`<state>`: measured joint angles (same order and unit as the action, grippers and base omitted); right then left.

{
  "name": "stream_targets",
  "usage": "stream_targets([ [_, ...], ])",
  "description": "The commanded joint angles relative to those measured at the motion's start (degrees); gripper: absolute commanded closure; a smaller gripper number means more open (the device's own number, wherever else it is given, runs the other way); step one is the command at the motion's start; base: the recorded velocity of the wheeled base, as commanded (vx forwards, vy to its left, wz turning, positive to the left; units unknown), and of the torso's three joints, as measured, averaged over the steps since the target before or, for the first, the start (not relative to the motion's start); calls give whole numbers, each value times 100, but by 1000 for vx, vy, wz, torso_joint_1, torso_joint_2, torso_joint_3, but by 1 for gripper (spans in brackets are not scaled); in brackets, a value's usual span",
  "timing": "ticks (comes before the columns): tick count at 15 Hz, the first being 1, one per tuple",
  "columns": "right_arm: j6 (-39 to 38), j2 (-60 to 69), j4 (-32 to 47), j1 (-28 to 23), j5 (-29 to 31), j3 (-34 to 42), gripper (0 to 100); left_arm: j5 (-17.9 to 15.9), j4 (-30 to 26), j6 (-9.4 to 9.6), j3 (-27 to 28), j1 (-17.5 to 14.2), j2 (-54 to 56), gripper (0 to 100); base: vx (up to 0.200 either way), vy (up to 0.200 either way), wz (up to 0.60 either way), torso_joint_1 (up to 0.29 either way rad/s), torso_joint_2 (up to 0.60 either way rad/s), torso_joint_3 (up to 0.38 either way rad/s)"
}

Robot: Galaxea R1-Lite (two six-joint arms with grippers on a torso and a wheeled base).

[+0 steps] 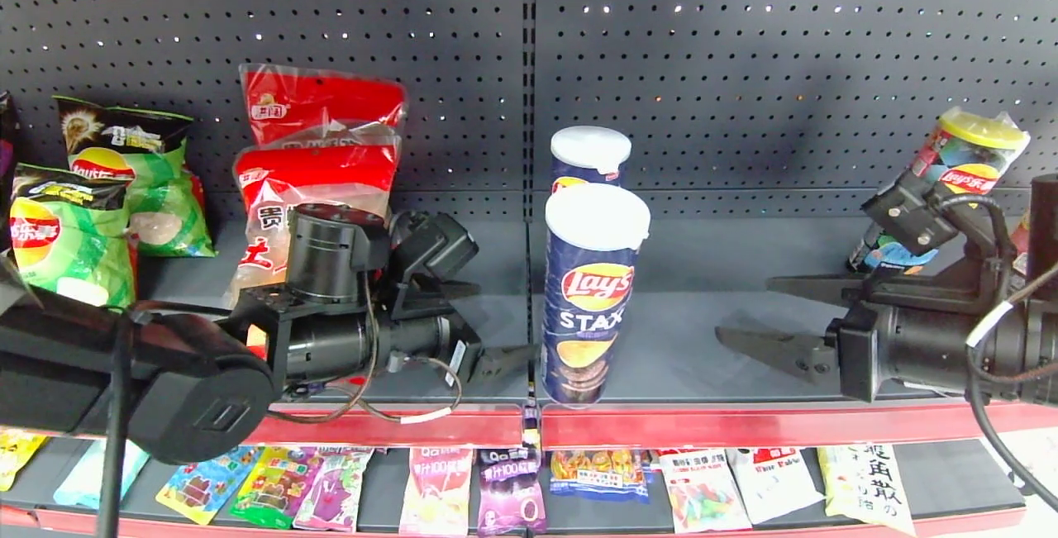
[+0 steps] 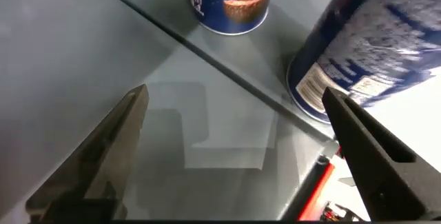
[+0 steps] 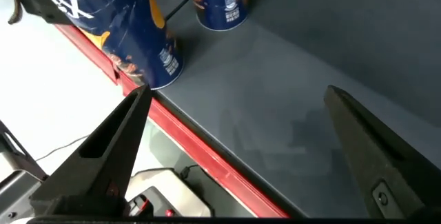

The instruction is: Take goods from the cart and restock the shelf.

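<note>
Shelf: cans centre, snack bags left.

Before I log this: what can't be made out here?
Rear blue can: head view, lower body hidden behind the front can.
Yellow-lidded can: head view, lower part mostly hidden by the right arm's camera.
Lower red bag: head view, bottom covered by the left arm.
Front can's top: both wrist views, cut off by the edge.

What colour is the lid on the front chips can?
White lid on the dark blue chips can; the head view shows it best.
</note>
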<state>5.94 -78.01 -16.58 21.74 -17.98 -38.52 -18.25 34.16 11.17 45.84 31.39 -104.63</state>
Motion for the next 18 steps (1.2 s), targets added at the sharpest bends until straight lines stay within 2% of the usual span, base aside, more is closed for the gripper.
stream_targets([
  [1,-5,22,-3,-38,-4,-15,0,-3,3,0,66,51,-110,0,0,0,0,0,0,0],
  [8,-5,31,-3,-55,-4,3,0,6,12,-27,66,60,-128,0,0,0,0,0,0,0],
  [10,-5,22,6,-47,-4,73,0,14,3,-36,-66,-1,66,0,0,0,0,0,0,0],
  [12,4,14,6,-38,-12,266,0,76,-14,-53,-426,-177,567,0,0,0,0,0,0,0],
  [13,4,22,-3,-29,-12,407,0,234,-23,-132,-778,-335,1112,0,0,0,0,0,0,0],
  [14,4,22,-3,-29,-12,433,0,375,-41,-194,-919,-362,1358,0,0,0,0,0,0,0],
  [16,-5,-30,-3,-38,-12,424,0,1298,-296,-466,-1358,-414,2351,0,0,0,0,0,0,0],
  [18,-5,-83,-3,-47,-4,407,0,1922,-928,-545,-1332,-423,3028,0,0,0,0,0,0,0],
])
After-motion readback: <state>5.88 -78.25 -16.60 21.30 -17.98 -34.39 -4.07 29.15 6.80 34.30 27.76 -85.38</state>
